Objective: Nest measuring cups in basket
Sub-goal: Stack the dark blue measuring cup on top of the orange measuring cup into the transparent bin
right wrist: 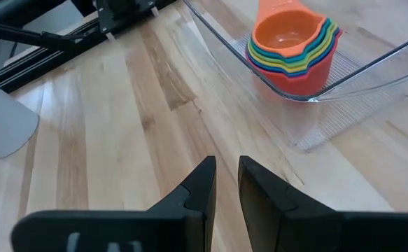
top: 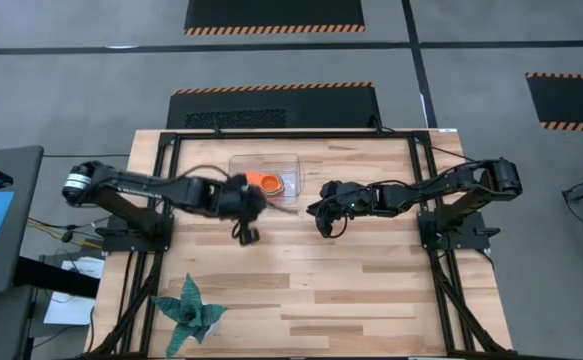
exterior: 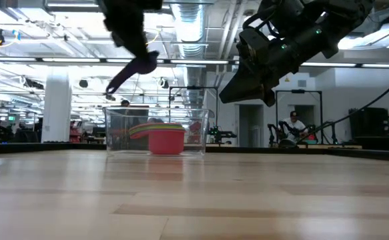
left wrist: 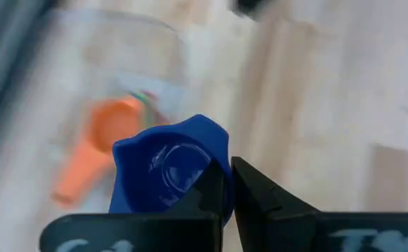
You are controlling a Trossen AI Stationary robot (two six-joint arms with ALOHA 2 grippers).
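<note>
The clear basket (top: 266,160) (exterior: 114,127) stands at the table's far middle. In it sits a nested stack of measuring cups (right wrist: 291,49) (exterior: 164,137), red outermost and orange (top: 269,182) on top. My left gripper (top: 243,225) (exterior: 141,50) (left wrist: 228,164) hovers just near of the basket, shut on a blue measuring cup (left wrist: 169,171) (exterior: 135,70) held in the air. My right gripper (top: 326,225) (exterior: 244,90) (right wrist: 225,162) hangs to the basket's right, above the table. It is empty, with only a narrow gap between its fingers. My left gripper pinches the blue cup's side wall at the rim (left wrist: 221,150), with one finger inside the bowl and one outside. The fingers come from above, pointing down. The cup is lifted clear above the table, tilted, with its handle (exterior: 114,85) slanting down toward the table's left.
A teal spiky paper plant (top: 189,312) lies at the near left corner. The arms' black frames (right wrist: 120,14) run along both table sides. Bare wood stretches across the middle and near part of the table (top: 371,290).
</note>
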